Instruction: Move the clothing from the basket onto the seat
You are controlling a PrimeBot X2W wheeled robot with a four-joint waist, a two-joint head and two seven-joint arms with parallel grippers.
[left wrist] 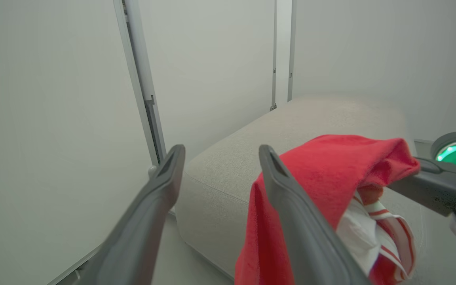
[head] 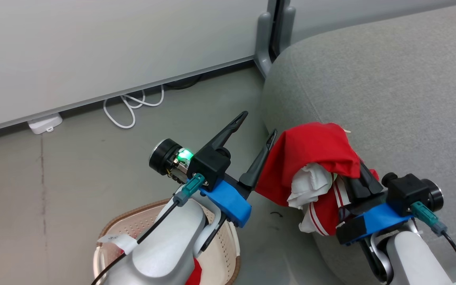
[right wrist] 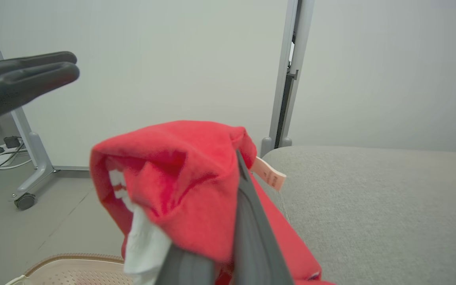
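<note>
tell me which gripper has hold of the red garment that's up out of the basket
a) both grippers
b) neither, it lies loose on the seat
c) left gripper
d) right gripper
d: the red garment hangs draped over the shut fingers of the right gripper, while the left gripper stands beside it, open, with nothing between its fingers.
</note>
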